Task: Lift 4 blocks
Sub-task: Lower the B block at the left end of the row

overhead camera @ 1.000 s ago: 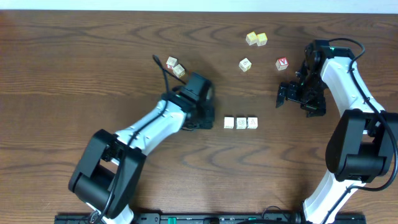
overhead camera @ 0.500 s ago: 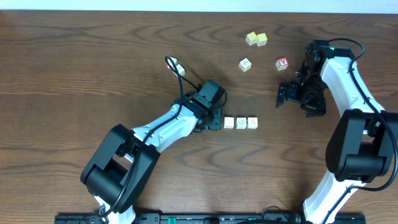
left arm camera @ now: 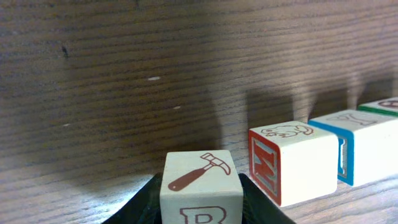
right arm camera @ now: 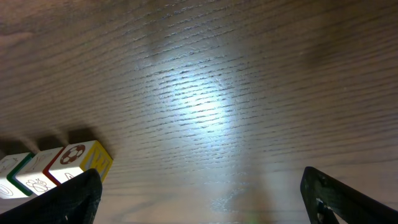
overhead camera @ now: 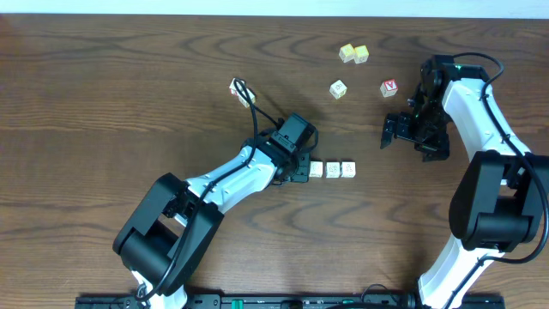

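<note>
- The left end effector [overhead camera: 298, 167] sits just below the centre of the overhead frame. It is low over the wooden surface [overhead camera: 129, 94], at the left end of the row of three blocks [overhead camera: 333, 170].
- In the left wrist view, the hammer block [left arm camera: 200, 186] stands at the bottom centre between the two dark fingers [left arm camera: 144, 205]. Its top face shows a brown hammer and its front face a red letter.
- The fingers flank this block closely on both sides. I cannot tell whether they press on it or stand just off it.
- To the right of it in that view, close by with a narrow gap, is the red-edged block [left arm camera: 289, 163]. The blue-edged block [left arm camera: 360, 146] comes next, and a green-edged block [left arm camera: 382, 106] is cut off by the right border. These three touch one another in a line.
- The right end effector [overhead camera: 410, 130] is at the right of the overhead frame, well apart from the row. Its fingers [right arm camera: 68, 200] are spread wide, with only bare wood between them in the right wrist view.
- Two cubes lie together up and left of centre, beside the left arm's cable.
- In the upper right of the overhead frame lie a pair of yellow cubes [overhead camera: 353, 53], touching. A single pale cube [overhead camera: 339, 88] is below them, and a red-letter cube [overhead camera: 389, 87] lies to its right, near the right arm.
</note>
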`<state>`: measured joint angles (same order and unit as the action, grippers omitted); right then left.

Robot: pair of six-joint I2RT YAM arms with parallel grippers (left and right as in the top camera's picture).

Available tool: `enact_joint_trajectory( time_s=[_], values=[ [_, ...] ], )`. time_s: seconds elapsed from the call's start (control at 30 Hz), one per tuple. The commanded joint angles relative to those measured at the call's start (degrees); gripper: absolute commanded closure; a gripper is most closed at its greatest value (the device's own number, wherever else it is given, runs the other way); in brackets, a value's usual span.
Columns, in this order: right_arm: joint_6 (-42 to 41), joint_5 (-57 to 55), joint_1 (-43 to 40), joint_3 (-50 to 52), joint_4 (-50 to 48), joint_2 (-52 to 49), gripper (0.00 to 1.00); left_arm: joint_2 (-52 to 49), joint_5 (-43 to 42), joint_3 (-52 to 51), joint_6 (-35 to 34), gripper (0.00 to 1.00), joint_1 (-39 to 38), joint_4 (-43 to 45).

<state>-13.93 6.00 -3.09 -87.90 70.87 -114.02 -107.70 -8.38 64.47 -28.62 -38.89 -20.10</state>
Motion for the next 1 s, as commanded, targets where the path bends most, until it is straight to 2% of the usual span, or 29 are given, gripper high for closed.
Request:
enact_joint_trajectory(
  time_s=[0.0,0.17,0.97],
  values=[
    [0.7,0.3,0.2,0.3,0.0,0.9,0.01,-1.1,1.0,0.9,-0.4,0.62,-0.1,0.3],
    [0.7,0.3,0.2,0.3,0.0,0.9,0.01,-1.1,1.0,0.9,-0.4,0.57,-0.1,1.0],
    [0.7,0.3,0.2,0.3,0.0,0.9,0.01,-1.1,1.7,0.9,-0.7,0.60,0.0,4.0]
  ],
)
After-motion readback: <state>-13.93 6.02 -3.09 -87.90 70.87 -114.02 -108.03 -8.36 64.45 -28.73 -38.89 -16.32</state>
